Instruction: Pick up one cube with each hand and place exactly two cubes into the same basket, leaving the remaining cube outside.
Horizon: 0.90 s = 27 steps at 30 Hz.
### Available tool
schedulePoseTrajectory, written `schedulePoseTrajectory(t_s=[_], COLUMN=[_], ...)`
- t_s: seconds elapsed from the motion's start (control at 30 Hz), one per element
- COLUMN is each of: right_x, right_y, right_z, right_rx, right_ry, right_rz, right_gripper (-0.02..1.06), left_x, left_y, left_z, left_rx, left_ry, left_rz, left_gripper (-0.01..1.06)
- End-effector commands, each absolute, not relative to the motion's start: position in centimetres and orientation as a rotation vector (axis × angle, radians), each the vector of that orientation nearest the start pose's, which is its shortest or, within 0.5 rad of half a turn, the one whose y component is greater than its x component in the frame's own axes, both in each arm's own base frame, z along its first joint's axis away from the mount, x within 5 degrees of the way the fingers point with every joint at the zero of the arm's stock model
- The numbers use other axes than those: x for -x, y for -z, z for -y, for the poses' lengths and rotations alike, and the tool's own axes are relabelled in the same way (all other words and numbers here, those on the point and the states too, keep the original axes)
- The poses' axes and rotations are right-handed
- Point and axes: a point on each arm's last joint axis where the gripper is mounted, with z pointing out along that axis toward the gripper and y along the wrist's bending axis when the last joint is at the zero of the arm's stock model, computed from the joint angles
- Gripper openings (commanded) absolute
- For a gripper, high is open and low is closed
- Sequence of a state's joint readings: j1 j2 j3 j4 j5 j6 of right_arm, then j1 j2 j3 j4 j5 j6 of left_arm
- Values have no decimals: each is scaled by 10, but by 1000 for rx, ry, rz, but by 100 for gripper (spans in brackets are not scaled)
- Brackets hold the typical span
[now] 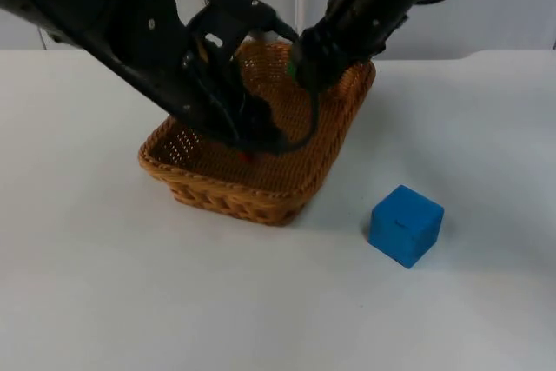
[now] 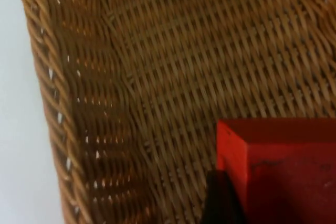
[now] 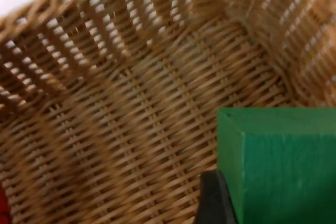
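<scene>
Left gripper (image 1: 248, 149): low inside the basket (image 1: 261, 206), pinching the red cube (image 2: 283, 171).
Right gripper (image 1: 300, 71): over the basket's far end, pinching the green cube (image 3: 278, 163).
Blue cube (image 1: 406, 224): outside on the table (image 1: 87, 284).
Danger: the arms are close together and could bump, tipping the basket.

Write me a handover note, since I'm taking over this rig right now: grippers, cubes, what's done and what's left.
Left gripper: low inside the wicker basket, shut on the red cube.
Right gripper: over the basket's far end, shut on the green cube.
Blue cube: on the white table, outside the basket, to its right.
Done: both cubes picked up and brought over the same basket.
Left: release both into the basket, withdraw the arms, leave the blue cube where it is.
</scene>
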<state>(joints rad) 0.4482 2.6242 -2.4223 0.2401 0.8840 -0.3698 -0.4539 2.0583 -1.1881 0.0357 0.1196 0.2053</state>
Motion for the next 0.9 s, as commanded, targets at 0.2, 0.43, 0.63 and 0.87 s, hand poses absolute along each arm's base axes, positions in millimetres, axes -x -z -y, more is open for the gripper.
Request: schedulePoseTrajectory(t_s=[0.2,0.43,0.63,0.87], right_x=[-505,-503,-503,-503], right_y=[-147,-139,-139,-139], right_z=[-266,-271,-271,-271], right_rx=[894,943,944,944], right_ry=[-346,-408,-408,-408], right_rz=[-2350,-2333,-2334,-2334], right_gripper=[0,0,8,54], left_x=[-379,-379,-379,-379], left_y=[-95,-92,-92,-92], left_z=[184,184,184,184], left_rx=[-880,-882,-879,-881], left_ry=[71,71,72,71], left_rz=[-2315,-2320,-2321,-2320], left_gripper=[0,0,0,24])
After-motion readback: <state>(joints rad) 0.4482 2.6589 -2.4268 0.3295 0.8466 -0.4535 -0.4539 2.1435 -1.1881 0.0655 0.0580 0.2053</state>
